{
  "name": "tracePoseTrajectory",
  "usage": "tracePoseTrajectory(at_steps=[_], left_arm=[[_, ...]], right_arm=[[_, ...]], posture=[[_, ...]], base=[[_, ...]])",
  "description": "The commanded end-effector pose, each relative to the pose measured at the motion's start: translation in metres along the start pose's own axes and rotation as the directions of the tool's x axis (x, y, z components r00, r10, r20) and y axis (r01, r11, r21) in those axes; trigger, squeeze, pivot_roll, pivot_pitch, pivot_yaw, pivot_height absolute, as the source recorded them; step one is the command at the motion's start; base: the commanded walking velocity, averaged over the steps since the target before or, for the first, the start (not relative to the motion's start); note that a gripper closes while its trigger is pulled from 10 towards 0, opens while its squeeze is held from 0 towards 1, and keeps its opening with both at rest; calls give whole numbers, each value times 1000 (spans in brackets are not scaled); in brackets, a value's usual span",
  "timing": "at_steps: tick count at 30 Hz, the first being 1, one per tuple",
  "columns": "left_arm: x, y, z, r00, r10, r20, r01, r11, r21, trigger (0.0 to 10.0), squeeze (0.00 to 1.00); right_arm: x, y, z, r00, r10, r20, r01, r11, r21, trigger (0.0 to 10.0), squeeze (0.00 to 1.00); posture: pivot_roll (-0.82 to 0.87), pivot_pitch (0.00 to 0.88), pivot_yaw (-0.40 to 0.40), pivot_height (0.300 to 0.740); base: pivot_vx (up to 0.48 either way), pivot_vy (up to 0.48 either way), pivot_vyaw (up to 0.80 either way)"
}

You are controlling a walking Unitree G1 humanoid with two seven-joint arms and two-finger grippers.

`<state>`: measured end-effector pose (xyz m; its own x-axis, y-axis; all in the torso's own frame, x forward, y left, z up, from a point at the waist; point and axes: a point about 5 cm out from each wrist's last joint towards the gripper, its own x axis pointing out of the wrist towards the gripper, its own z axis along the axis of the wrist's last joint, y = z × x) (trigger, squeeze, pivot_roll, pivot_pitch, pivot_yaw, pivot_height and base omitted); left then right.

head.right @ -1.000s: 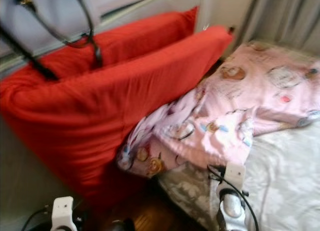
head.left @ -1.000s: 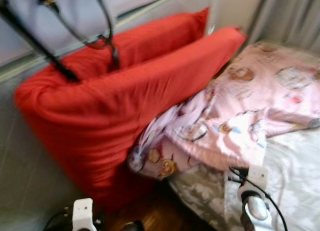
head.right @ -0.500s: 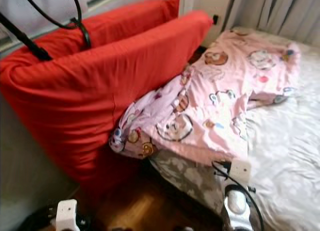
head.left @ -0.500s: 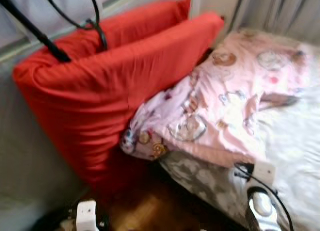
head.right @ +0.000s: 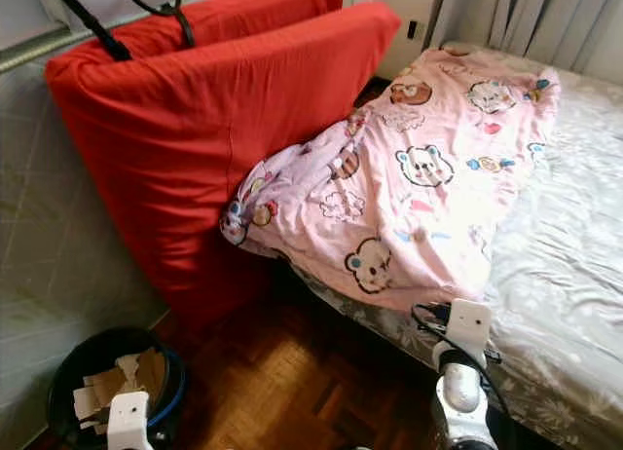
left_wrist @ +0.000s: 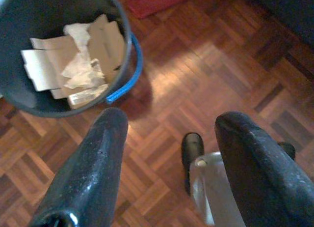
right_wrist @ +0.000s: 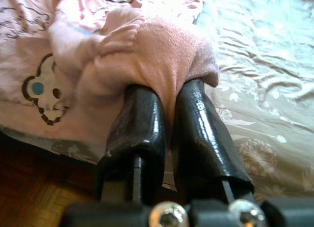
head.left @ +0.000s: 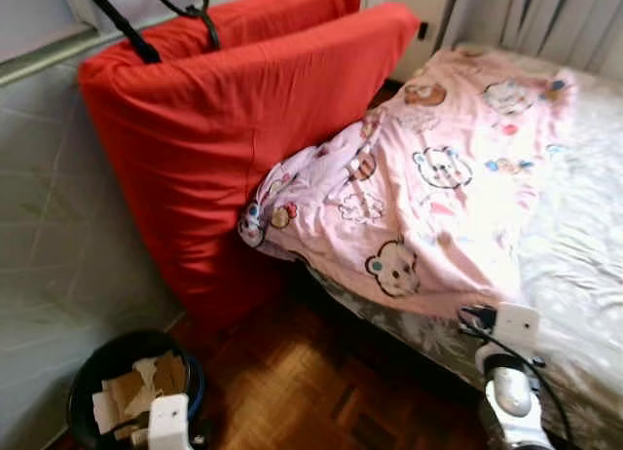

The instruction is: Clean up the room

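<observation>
Counted 1 folded red mattress upright beside bed; 1 pink blanket draped on bed. R tool pinched blanket edge. L tool spread above floor, nr 1 bin w/ paper.

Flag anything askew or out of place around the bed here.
The pink cartoon-print blanket lies crumpled, one end spilling off the bed's edge against the upright red mattress. The right end effector is shut on its hem.

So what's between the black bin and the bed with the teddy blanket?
Only bare wooden parquet floor lies between the bin and the bed, as the eye views show. The pink teddy blanket hangs over the bed's edge above it.
</observation>
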<state>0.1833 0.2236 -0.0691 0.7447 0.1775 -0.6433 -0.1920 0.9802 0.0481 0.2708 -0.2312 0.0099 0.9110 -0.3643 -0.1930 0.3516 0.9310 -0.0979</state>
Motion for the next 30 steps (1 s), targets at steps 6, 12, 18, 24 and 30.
tracePoseTrajectory(at_steps=[6, 12, 18, 24, 30], left_arm=[[-3, 0, -8, 1000, -2, -31, 2, 1000, 7, 10000, 0], [-3, -1, -8, 999, -8, -32, 8, 1000, 7, 10000, 0], [-3, -1, -8, 999, -7, -32, 8, 1000, 4, 10000, 0], [-3, 0, -8, 999, -7, -32, 8, 1000, 5, 10000, 0], [-3, 1, -10, 999, -7, -39, 8, 1000, 5, 10000, 0]], right_arm=[[0, -21, 10, 989, -112, 92, 115, 993, -31, 10000, 0], [-12, -20, -26, 987, -85, -138, 79, 996, -50, 10000, 0], [-21, -19, -44, 965, -61, -254, 61, 998, -7, 10000, 255], [-35, -35, -64, 933, -104, -345, 94, 995, -46, 10000, 1000], [-52, -22, -85, 880, 29, -475, -16, 999, 33, 10000, 0]], posture=[[-34, 142, 20, 740], [-35, 144, 17, 740], [-33, 140, 17, 740], [-38, 128, 21, 740], [-51, 102, 23, 740]], base=[[0, 0, 0], [0, 0, 0], [0, 0, 0], [0, 0, 0], [0, 0, 0]])
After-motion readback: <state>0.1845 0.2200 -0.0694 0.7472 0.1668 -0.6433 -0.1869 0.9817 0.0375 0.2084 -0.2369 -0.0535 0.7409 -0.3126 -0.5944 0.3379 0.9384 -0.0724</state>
